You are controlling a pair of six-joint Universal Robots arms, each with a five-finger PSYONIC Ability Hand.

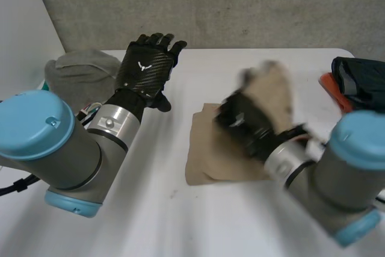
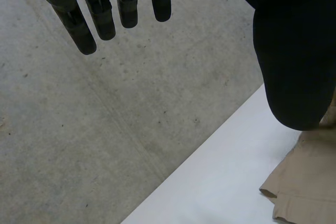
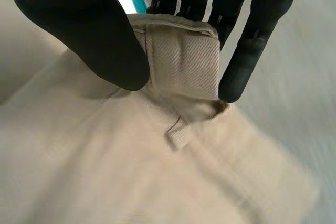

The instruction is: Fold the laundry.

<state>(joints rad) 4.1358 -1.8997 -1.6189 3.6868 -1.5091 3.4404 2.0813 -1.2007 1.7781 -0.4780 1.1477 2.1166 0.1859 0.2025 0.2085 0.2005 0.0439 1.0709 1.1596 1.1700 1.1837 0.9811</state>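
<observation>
- On the surface [image 1: 174, 215]: one tan cloth [image 1: 207, 157], one grey garment [image 1: 78, 70]
- right hand [image 1: 246, 118] pinching the tan cloth's edge
- left hand [image 1: 144, 67] up, fingers [image 2: 100, 17] straight, empty

The only sign I can find sits on the woven black back of my left hand [image 1: 150, 57], seen from the head view: a small white emblem [image 1: 143, 66], a forked, wing-like shape that looks like a maker's mark. It forms no letter, word or number that I can read. In my right wrist view, the tan cloth [image 3: 184, 61] pinched between the thumb and fingers of my right hand [image 3: 94, 30] has a little sewn tab [image 3: 177, 134] just below the fold, and I can read no print on that tab or on the hem
</observation>
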